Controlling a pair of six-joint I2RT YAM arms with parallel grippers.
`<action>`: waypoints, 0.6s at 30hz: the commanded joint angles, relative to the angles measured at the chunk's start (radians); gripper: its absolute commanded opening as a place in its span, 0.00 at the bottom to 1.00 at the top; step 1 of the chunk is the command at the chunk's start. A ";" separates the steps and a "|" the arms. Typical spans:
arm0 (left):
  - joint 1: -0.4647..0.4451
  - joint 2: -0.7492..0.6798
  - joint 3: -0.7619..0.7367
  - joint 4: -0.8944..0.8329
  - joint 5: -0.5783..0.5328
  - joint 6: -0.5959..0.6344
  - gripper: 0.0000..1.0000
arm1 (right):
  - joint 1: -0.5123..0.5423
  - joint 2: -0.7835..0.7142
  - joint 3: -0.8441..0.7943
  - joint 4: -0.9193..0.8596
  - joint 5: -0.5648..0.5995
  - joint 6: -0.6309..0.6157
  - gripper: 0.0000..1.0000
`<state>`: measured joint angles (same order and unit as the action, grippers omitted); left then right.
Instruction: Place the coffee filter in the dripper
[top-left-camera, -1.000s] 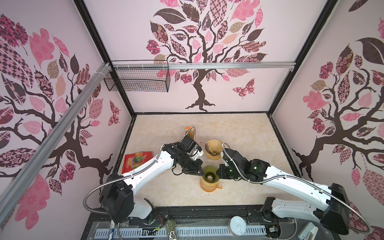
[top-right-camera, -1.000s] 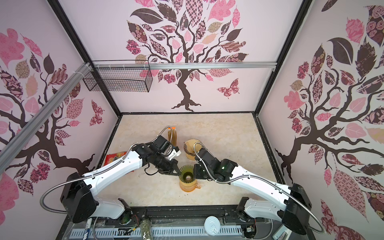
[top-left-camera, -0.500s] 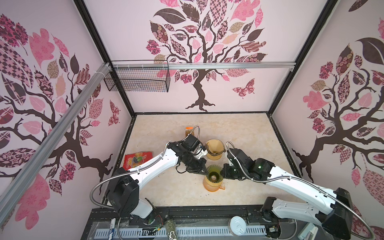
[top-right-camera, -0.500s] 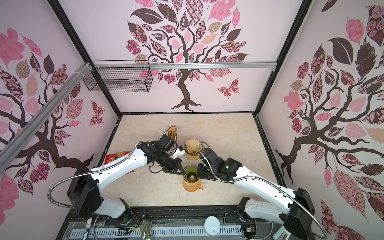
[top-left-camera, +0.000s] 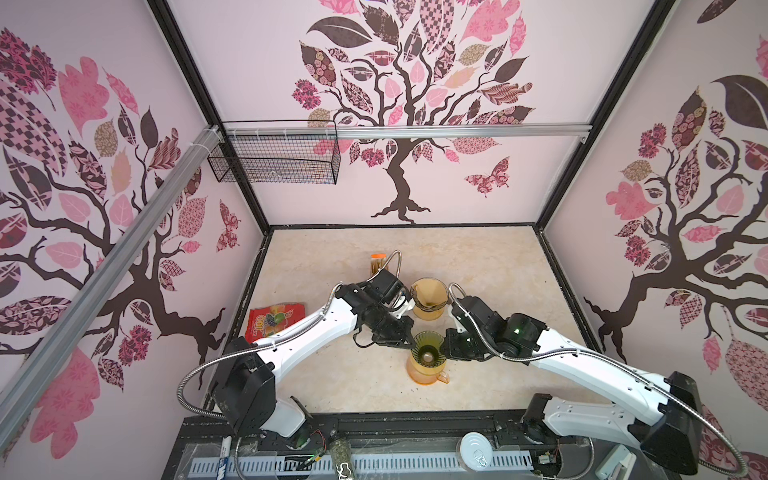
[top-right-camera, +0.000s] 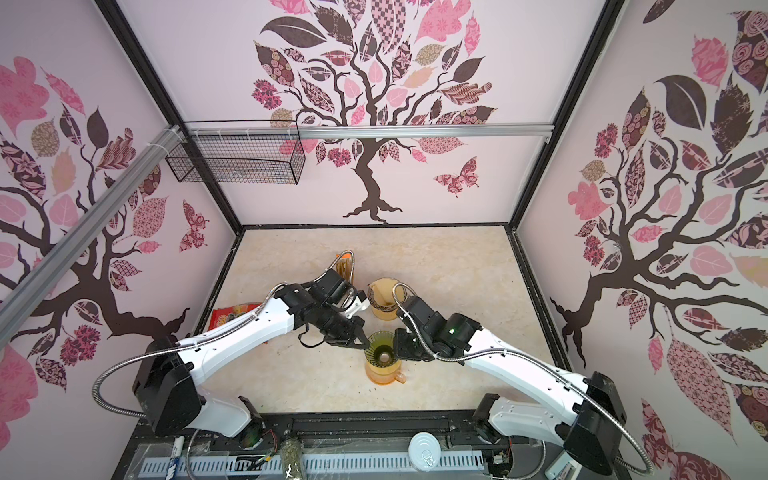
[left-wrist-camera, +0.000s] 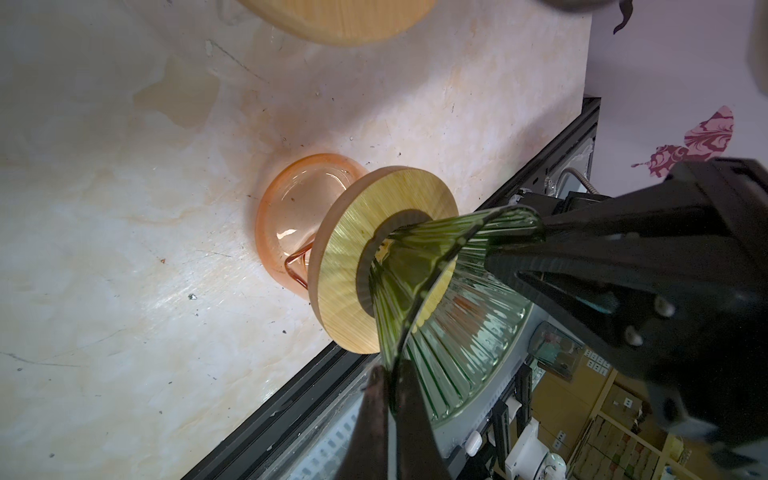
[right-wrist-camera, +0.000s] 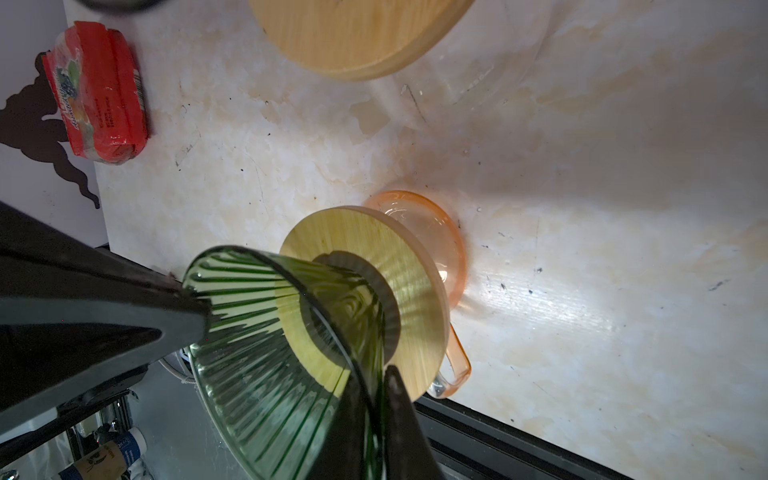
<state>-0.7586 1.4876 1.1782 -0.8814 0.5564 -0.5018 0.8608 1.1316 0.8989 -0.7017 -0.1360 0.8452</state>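
Dripper set nudged right with both arms. Left fingers (left-wrist-camera: 415, 432) clamped on green dripper (top-left-camera: 428, 353), left rim; right fingers (right-wrist-camera: 403, 424) straddle right rim, grip unclear. Paper filter (top-left-camera: 430, 291) sits just beyond, in its holder, roughly equidistant.

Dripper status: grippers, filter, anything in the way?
Left gripper, right gripper: shut on dripper rim, opposite sides. Dripper empty, on carafe. Filter behind, in its holder. Grippers crowd mouth.
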 joint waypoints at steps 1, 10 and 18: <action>-0.002 0.002 0.032 -0.078 -0.082 0.013 0.00 | -0.005 0.016 0.047 -0.071 0.036 -0.003 0.14; -0.002 -0.010 0.052 -0.086 -0.085 0.010 0.00 | -0.006 0.002 0.060 -0.107 0.065 0.005 0.20; -0.004 -0.020 0.062 -0.091 -0.077 0.010 0.09 | -0.007 -0.014 0.071 -0.116 0.068 0.009 0.22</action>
<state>-0.7631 1.4872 1.1992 -0.9131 0.5209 -0.5014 0.8604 1.1332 0.9310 -0.7494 -0.1112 0.8474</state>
